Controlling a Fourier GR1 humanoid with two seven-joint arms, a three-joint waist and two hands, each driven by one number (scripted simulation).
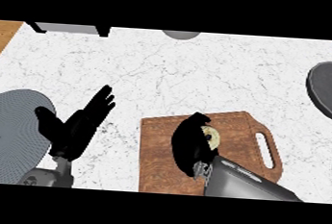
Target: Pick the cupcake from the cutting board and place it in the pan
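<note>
A wooden cutting board (166, 162) with a handle slot lies at the lower middle of the marble counter. On it sits the cupcake (212, 135), of which only a pale, yellowish part shows. My right hand (186, 144) curls round the cupcake from its left side and hides most of it. The dark grey pan (331, 90) rests at the right edge of the view, well apart from the board. My left hand (79, 123) stands open at the lower left with fingers straight and pointing up, resting beside a plate.
A large grey plate (7, 133) lies at the left edge, partly under my left hand. A grey box-like object (71, 28) and a grey round object (181, 34) sit along the far edge. Wooden floor shows beyond the counter's far corners.
</note>
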